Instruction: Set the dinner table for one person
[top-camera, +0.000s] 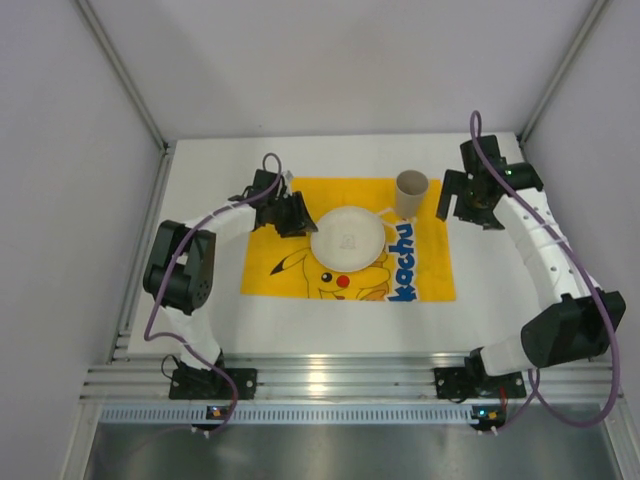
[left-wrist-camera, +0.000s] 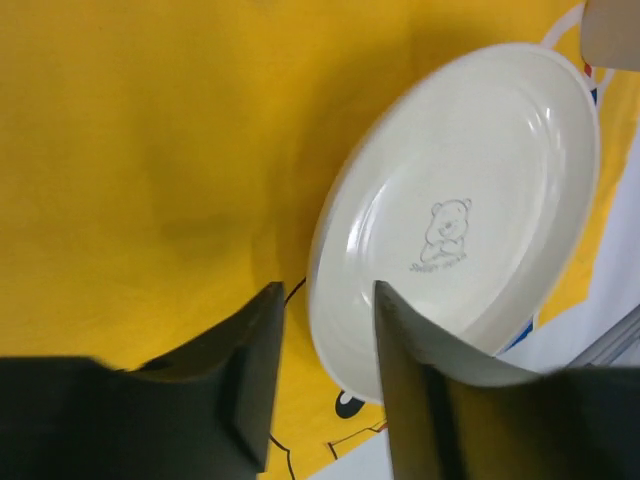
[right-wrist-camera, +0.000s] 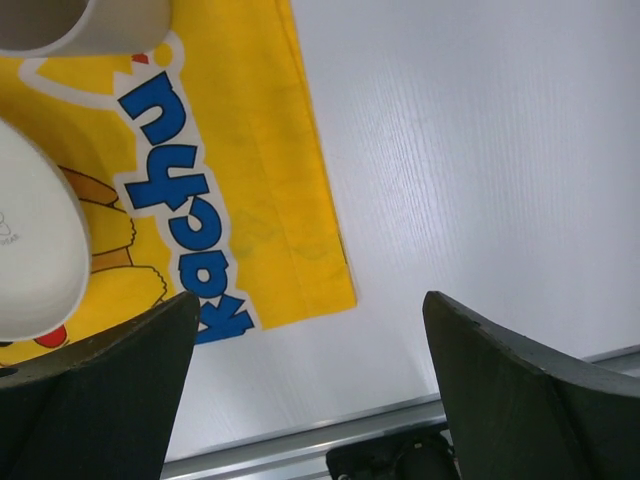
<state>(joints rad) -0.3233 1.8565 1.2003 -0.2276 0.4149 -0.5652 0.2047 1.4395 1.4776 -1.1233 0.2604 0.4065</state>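
The white dinner table (top-camera: 215, 190) carries a yellow cartoon-printed mat (top-camera: 420, 265). A white plate (top-camera: 348, 238) with a small bear print sits on the middle of the mat. A beige cup (top-camera: 411, 194) stands upright at the mat's far right. My left gripper (top-camera: 295, 215) is open at the plate's left rim. In the left wrist view (left-wrist-camera: 328, 290) one finger is over the plate (left-wrist-camera: 460, 200) and the other over the mat (left-wrist-camera: 150, 150), with the rim in the gap. My right gripper (top-camera: 455, 205) is open and empty, just right of the cup.
The slotted aluminium rail (top-camera: 330, 380) runs along the near edge, also in the right wrist view (right-wrist-camera: 300, 450). Grey walls close in the left, right and far sides. In that view, bare table (right-wrist-camera: 480, 150) lies right of the mat (right-wrist-camera: 270, 150), with the cup (right-wrist-camera: 90, 25) at top left.
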